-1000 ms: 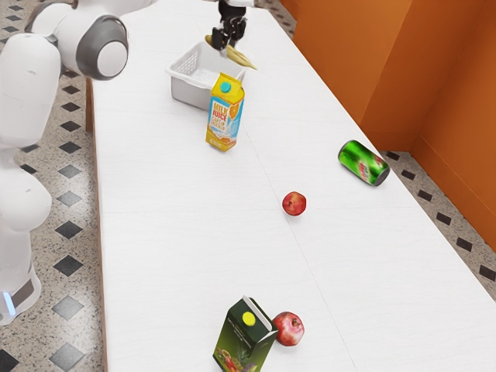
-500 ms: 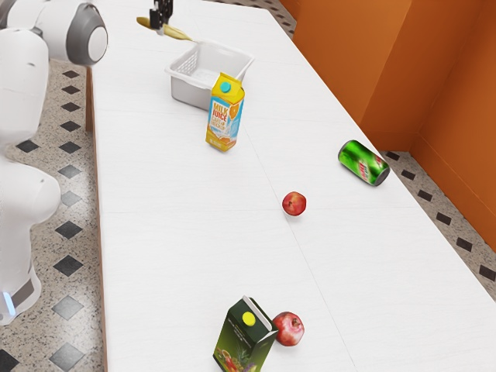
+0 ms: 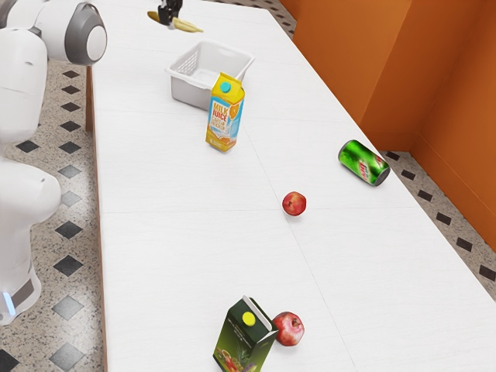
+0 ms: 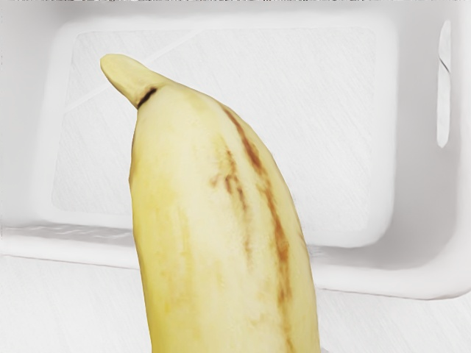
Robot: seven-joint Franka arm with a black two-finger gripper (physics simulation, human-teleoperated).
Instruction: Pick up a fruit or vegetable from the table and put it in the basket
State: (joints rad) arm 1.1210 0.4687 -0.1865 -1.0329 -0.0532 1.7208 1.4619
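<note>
The end effector is clamped on the banana, one finger on each side. The banana is up in the air, at the far end of the bench, and a bit to the exterior view's left of the white basket. In the wrist view its tip is over the basket, but its fat part, close to the hand, goes past the rim. I think the hand needs to go more over the middle before it lets go.

If it lets go too soon, the banana could hit the rim and flop out onto the bench. It is long, so one end may get stuck up on the side. It is held near its middle, so a bump on an end could make it twist or slip. A drop from high up could make it bounce.

The juice carton stands tall just at the near side of the basket. If the hand swings too far to the near side, it could knock the carton over. If the banana pushes on the rim, the basket could slide and bump the carton too.
</note>
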